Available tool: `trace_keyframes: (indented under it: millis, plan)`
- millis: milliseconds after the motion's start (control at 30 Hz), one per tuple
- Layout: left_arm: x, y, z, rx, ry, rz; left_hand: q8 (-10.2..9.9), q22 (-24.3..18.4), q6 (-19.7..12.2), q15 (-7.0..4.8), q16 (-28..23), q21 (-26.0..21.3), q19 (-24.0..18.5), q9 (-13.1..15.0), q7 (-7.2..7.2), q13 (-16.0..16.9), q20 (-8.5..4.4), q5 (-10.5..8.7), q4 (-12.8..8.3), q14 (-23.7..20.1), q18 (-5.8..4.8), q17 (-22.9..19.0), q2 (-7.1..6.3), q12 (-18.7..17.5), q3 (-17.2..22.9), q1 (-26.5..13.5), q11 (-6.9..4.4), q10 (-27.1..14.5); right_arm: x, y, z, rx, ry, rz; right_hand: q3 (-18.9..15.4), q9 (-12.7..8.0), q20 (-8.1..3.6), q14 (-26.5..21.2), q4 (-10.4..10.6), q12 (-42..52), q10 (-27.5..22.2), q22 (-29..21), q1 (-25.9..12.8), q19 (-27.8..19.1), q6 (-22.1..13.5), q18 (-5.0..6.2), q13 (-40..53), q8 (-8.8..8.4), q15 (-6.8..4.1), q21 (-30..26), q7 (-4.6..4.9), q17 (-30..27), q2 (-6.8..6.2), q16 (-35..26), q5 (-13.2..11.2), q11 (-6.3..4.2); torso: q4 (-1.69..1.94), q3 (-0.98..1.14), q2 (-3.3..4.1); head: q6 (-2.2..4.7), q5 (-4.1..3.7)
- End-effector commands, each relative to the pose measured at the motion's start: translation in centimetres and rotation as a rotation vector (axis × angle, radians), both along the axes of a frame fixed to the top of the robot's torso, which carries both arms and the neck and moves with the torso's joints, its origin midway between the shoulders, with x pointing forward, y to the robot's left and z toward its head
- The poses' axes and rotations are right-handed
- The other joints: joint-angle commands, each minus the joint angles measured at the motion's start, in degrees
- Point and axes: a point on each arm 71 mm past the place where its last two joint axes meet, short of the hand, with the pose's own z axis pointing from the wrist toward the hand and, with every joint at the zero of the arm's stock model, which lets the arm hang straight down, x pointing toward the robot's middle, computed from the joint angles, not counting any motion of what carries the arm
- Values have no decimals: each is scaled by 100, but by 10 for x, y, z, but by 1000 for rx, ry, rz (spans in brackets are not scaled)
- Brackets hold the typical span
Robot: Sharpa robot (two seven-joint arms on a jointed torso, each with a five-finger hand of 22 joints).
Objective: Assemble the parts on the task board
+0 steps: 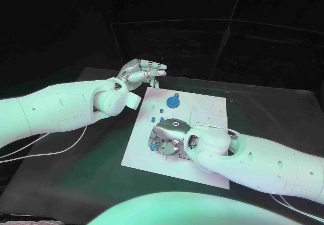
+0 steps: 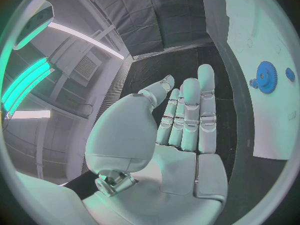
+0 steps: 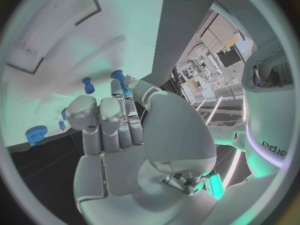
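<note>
Two small blue pegs [image 3: 89,85] standing on the white rectangular task board [image 1: 202,112], just beyond the right hand [image 1: 167,138], fingers [image 3: 100,120] curled together over the board's near-left part, holding a small blue peg at the fingertips. One blue gear [image 1: 174,101] farther back. Left hand [image 1: 140,71] off the far-left corner above the black worktop [image 1: 67,173], fingers straight, side by side, holding nothing.

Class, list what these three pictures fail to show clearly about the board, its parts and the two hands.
- Head view: right hand covers the board beneath; any part under it is hidden.
- Right wrist view: whether the fingers touch the other blue pegs is unclear.
- Left wrist view: blue gear near the rim; small parts too tiny.
</note>
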Motion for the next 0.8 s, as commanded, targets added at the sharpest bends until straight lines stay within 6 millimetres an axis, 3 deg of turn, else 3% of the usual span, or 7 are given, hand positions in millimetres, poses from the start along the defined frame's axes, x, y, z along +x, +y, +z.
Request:
trace_keyframes:
  millis: [33,167,333,533,633,800]
  plan:
    - [0,-2,1,-9,2,-13,29,-6,-37,-1,34,-33,-23,-1,-1,-10,11,-15,0,-37,74,-6,20,35,-19,14,-2,-24,-2,0,-3,-21,-13,7,-9,-52,44,80,-15,-65,-109,-5,-18,-2,-125,-87,-9,-88,58,29,40,-2,-33,27,30,20,1,2,2,4,-2]
    - [0,-2,1,-9,2,-14,29,-6,-37,-1,34,-33,-23,-1,-1,-10,11,-15,0,-37,74,-6,20,35,-19,14,-2,-24,-1,0,-3,-12,-18,2,-6,-67,76,65,-18,-159,-273,-47,-48,-30,-262,-79,-19,-126,96,13,65,-38,-80,6,32,65,-2,1,-3,3,-5]
    - [0,-2,1,-8,4,-15,38,-13,-38,1,41,-43,-25,-1,1,-11,13,-15,-2,-49,75,-18,34,51,-29,22,1,-43,0,-1,-1,24,-35,-8,-71,-82,152,-11,-14,-341,-842,-338,-151,-188,-777,-26,-26,-130,191,-134,112,-224,-256,-143,90,172,-1,4,-3,15,-7]
    - [1,-1,1,-8,7,-17,37,-14,-41,1,42,-44,-25,-1,1,-12,13,-15,-1,-51,74,-19,33,52,-33,20,2,-46,0,-6,6,104,-70,-18,-293,-67,201,-83,-37,-236,-1179,-712,-164,-364,-1153,38,1,-118,217,-343,58,-423,-354,-307,176,211,-3,10,-2,48,-31]
    - [1,-1,0,-7,8,-15,37,-15,-43,2,42,-45,-26,-2,2,-12,14,-16,0,-53,74,-20,32,52,-36,18,3,-50,-3,-18,11,153,-73,-21,-544,-62,205,-86,-11,-119,-1262,-759,-226,-368,-1255,41,16,-115,204,-379,-12,-471,-421,-343,143,202,-11,13,-6,62,-55]
    - [1,3,0,-3,10,-8,37,-17,-48,4,43,-49,-28,-2,3,-14,15,-16,3,-58,73,-23,31,54,-43,13,5,-59,-4,-56,23,222,-29,-84,-904,-44,160,-67,7,177,-1164,-738,-201,-314,-1228,39,48,-93,169,-380,4,-496,-414,-361,239,136,-32,4,-24,103,-129]
